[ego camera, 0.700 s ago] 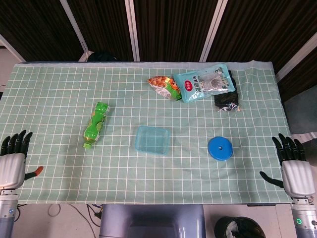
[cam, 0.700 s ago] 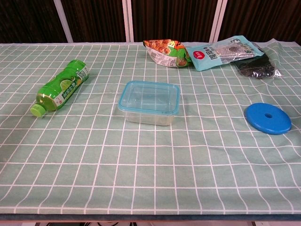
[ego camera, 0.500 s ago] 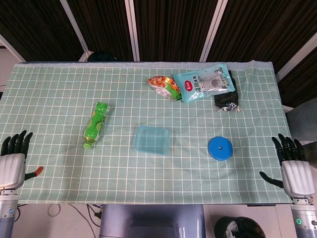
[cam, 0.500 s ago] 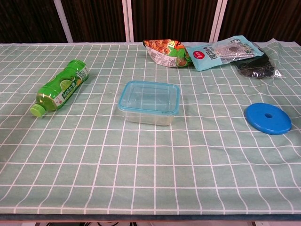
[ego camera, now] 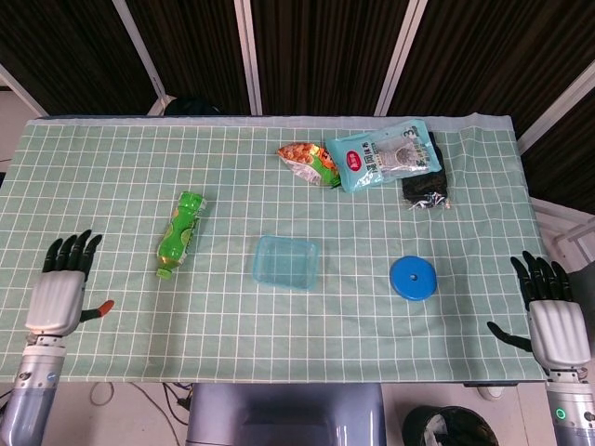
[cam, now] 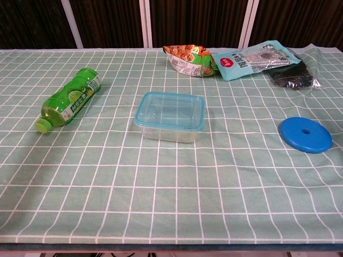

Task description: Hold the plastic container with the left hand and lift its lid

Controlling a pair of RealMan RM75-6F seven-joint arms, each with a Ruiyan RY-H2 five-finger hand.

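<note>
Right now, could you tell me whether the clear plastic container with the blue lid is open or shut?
Shut: the blue lid sits flat on the clear plastic container, neither hand touching it.

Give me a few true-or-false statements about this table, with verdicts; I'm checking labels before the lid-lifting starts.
1. The lid sits on the plastic container. True.
2. The left hand grips the container. False: it hovers open near the table's left edge, away from the container.
3. The green bottle stands upright. False: it lies on its side.
4. The blue disc lies right of the container. True.
5. The right hand holds nothing, fingers apart. True.
</note>
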